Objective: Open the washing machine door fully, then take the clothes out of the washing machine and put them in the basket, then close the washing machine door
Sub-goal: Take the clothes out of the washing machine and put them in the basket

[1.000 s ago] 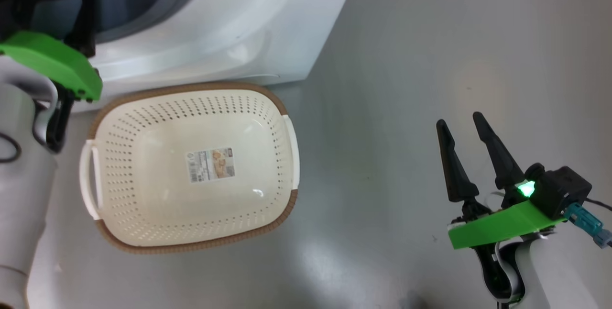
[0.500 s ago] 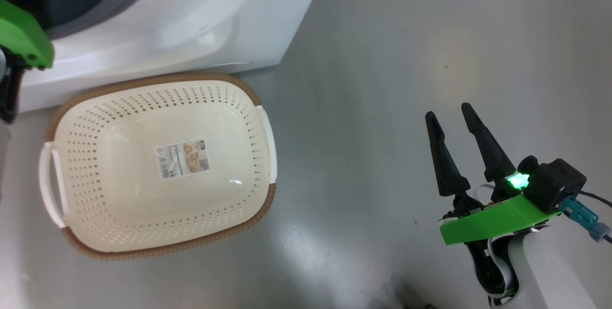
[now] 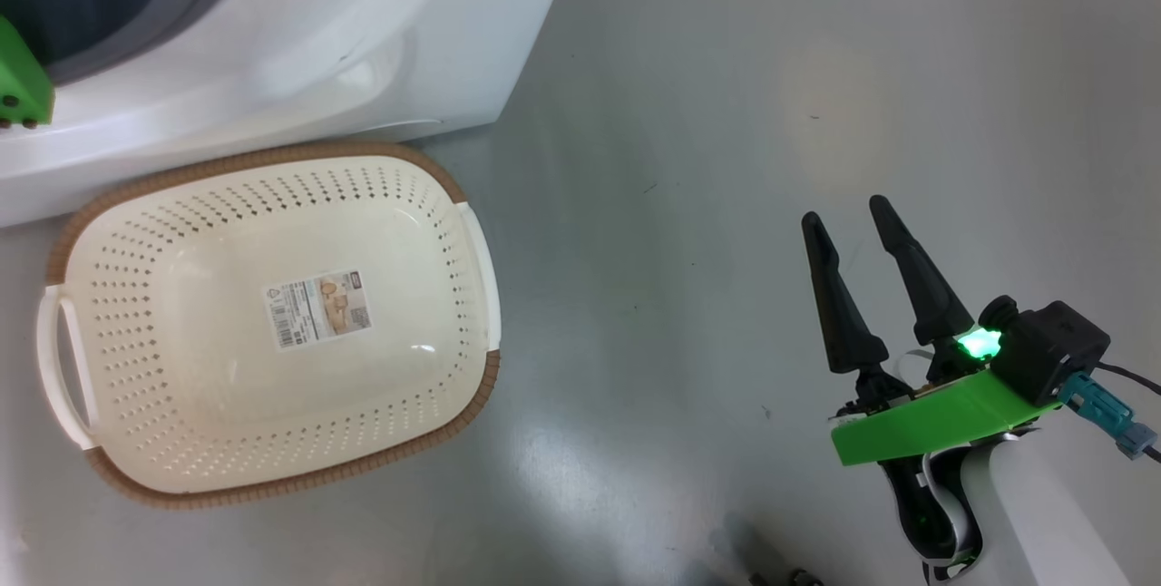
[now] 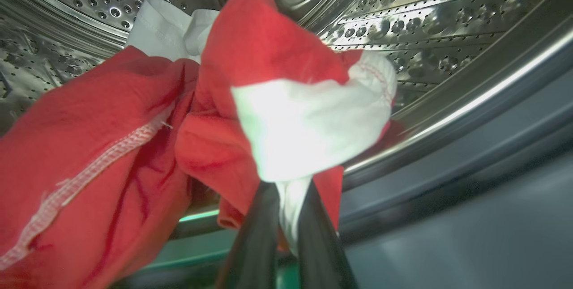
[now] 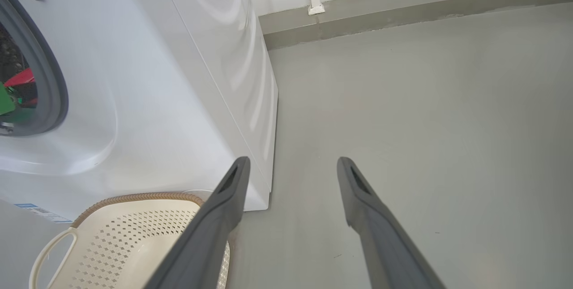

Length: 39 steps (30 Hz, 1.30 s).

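Two hands: left hand [image 4: 288,190] clamped on the clothes [image 4: 250,56], right hand [image 3: 842,209] spread wide.

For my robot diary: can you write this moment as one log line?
step: taking clothes out | left gripper: shut on clothes in drum | right gripper: open | basket: empty

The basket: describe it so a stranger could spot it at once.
Find the big white washing machine; on the grey floor in front of it sits the basket. It is cream perforated plastic with a brown woven-look rim, white side handles and a sticker inside.
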Tool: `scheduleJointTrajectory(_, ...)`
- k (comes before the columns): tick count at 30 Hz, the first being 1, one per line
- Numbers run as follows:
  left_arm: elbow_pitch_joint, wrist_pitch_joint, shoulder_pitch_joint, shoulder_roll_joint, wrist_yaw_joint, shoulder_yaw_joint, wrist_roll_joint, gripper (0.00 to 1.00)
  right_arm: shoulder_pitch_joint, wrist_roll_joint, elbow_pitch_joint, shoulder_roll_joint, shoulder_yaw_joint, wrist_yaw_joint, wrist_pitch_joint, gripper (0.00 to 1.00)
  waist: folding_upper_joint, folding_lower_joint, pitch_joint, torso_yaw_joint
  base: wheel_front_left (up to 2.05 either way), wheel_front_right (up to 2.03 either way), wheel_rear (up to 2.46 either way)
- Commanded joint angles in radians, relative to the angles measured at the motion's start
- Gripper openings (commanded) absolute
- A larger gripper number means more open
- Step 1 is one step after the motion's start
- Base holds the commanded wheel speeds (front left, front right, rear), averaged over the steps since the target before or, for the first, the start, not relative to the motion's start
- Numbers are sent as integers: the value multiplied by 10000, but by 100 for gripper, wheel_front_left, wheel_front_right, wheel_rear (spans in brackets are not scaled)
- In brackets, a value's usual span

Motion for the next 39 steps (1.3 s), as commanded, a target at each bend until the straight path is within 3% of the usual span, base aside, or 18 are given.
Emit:
scheduleJointTrajectory(1, -214, -55, -225, 483, 35, 212, -57, 0, 117, 60, -229, -39, 140, 35, -65, 100, -1, 0, -27, 37, 0, 0, 0)
scheduleJointTrajectory(13, -2075, -59, 1045, 273, 260, 1600, -85, 0, 149, -246, -116, -39, -144, 35, -65, 100, -1, 0, -663, 517, 0, 0, 0)
scheduleJointTrajectory(17, -3248, -60, 2209, 36, 329, 2680, 234, 0, 281, -418, -7, -39, -297, 35, -65, 100, -1, 0, -1194, 809, 0, 0, 0)
scheduleJointTrajectory(29, -5581, -60, 5278, -1101, 139, 5374, 1554, 0, 797, -769, 324, -39, -682, 35, -65, 100, -1, 0, -2579, 1465, 0, 0, 0)
scheduleJointTrajectory(39, -7722, -60, 7124, -2110, 20, 6428, 2346, 0, 1259, -935, 407, -39, -986, 35, -65, 100, -1, 0, -3261, 1892, 0, 0, 0)
